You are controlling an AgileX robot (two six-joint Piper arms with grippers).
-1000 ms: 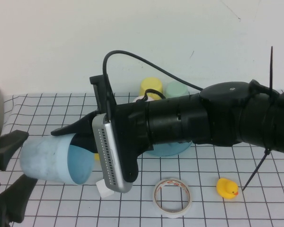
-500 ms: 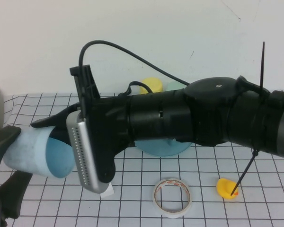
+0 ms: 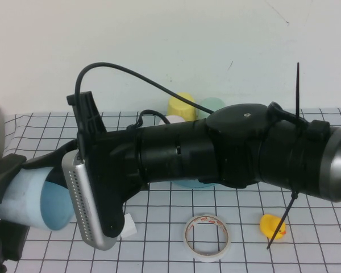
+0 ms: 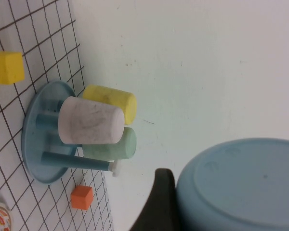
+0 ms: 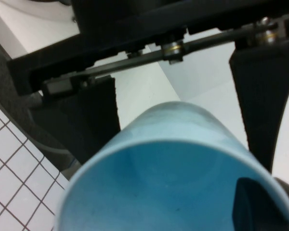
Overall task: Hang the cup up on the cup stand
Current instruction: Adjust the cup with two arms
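The light blue cup (image 3: 31, 196) lay horizontal, mouth rightward; right gripper (image 3: 45, 165) clamped its rim, left gripper (image 3: 3, 210) fingers apart around its base.

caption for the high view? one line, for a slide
Right pincer pinches the light blue cup's rim, passing it sideways between the left pincer's open fingers; cup stand behind.

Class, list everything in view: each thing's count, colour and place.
cup: 1, light blue, on its side at table's left
stand: 1, teal, table's back
other cups: 3, yellow, white, mint green, on stand pegs
tape roll: 1, white, front of table
duck: 1, yellow, front right
blocks: 3, yellow, orange, white, on the mat
mat: 1, white with black grid, under everything
right tool: 1, black, shut on the cup's rim
left tool: 1, black, at the cup's base
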